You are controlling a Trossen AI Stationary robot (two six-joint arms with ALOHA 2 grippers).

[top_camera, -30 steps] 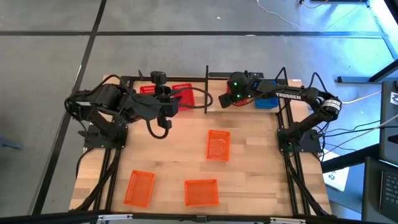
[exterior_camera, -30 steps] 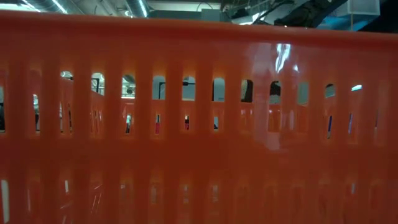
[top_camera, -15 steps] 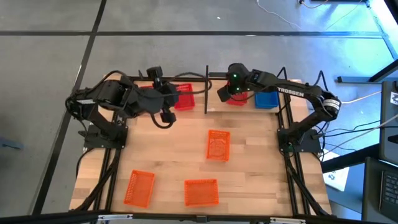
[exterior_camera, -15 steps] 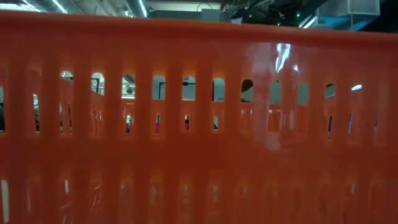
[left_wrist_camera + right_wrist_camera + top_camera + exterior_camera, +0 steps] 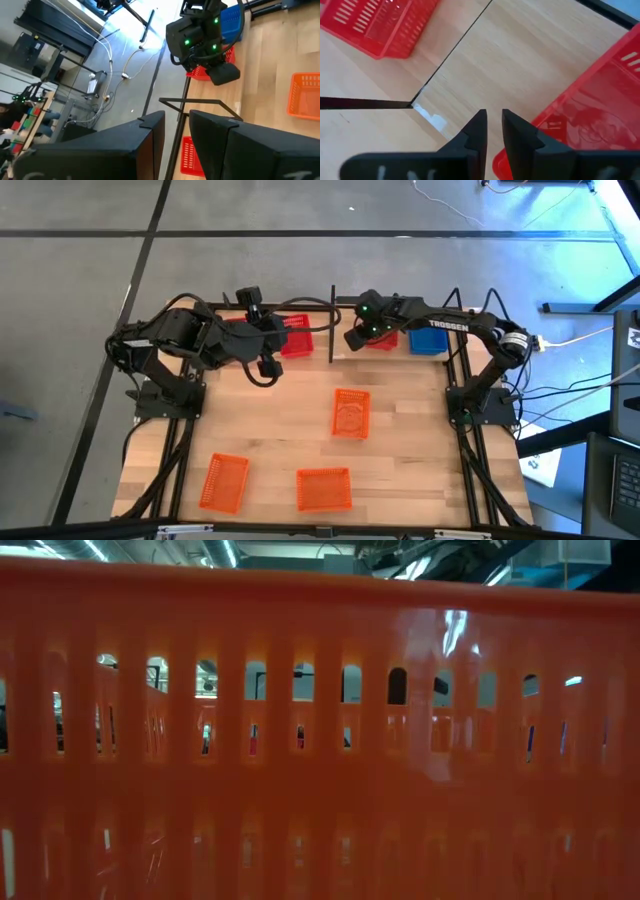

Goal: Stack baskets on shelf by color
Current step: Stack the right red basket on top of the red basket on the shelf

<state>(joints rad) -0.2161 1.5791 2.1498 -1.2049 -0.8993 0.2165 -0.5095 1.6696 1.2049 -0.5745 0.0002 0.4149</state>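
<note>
On the shelf [image 5: 322,348] at the table's far edge two red baskets sit left of the middle black post [image 5: 333,325]. Right of the post sit a third red basket [image 5: 383,340] and a blue basket [image 5: 428,339]. My right gripper [image 5: 492,131] hovers over the shelf board, narrowly open and empty, close to this third red basket's corner [image 5: 512,157]. My left gripper [image 5: 264,350] is raised left of the second red basket. In its wrist view its fingers [image 5: 175,137] stand apart with nothing between. Three orange baskets [image 5: 350,412] [image 5: 224,482] [image 5: 324,489] lie on the table.
The slotted wall of an orange basket [image 5: 320,740] fills the low view. Thin black posts and bars frame the shelf [image 5: 445,60]. Bare wood lies between the orange baskets and the shelf [image 5: 290,410]. Cables and stands lie on the floor beyond the table.
My right gripper has moved a little toward the far edge, from above the third red basket to beside its corner. My left gripper has rolled at the wrist and shifted slightly toward the far edge. No basket has moved.
</note>
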